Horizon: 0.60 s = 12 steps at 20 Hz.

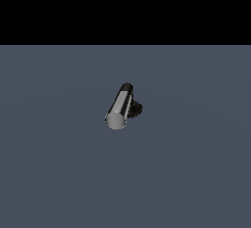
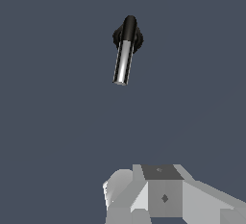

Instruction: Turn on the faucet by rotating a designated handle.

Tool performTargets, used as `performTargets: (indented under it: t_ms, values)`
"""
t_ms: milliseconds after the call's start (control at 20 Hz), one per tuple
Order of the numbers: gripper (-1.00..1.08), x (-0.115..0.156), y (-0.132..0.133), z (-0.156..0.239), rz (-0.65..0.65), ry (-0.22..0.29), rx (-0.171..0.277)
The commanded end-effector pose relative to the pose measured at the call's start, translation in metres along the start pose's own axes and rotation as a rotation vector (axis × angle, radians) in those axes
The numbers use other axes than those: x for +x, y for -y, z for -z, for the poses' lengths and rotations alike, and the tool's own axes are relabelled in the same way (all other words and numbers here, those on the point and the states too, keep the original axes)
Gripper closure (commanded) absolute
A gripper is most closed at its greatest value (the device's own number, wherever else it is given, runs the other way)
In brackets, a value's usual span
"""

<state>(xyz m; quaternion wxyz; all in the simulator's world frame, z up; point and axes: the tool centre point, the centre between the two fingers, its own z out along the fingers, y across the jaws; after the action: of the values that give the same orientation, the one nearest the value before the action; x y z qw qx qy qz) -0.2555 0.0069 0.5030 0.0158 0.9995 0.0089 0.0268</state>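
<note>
Gleaming silver cylindrical handle [image 1: 119, 108], black ridged round base [image 1: 136, 108], flat grey end

You're looking at a flat, plain slate-blue floor [image 1: 196, 173] that fills the lower part of the exterior view, evenly lit. Above its straight far edge there's only a black void [image 1: 125, 9], with nothing to make out there

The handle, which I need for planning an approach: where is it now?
In the exterior view, the handle sits mid-floor, slanting from the black base, which lies toward the exterior view's right.
</note>
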Motion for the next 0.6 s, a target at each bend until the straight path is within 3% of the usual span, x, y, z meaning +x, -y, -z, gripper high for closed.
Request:
performTargets:
  t_ms: [0,550]
  values:
    - [1.08,0.000,0.000,0.000,0.000,0.000,0.000]
    - [1.08,0.009,0.006,-0.029,-0.006,0.004,0.002]
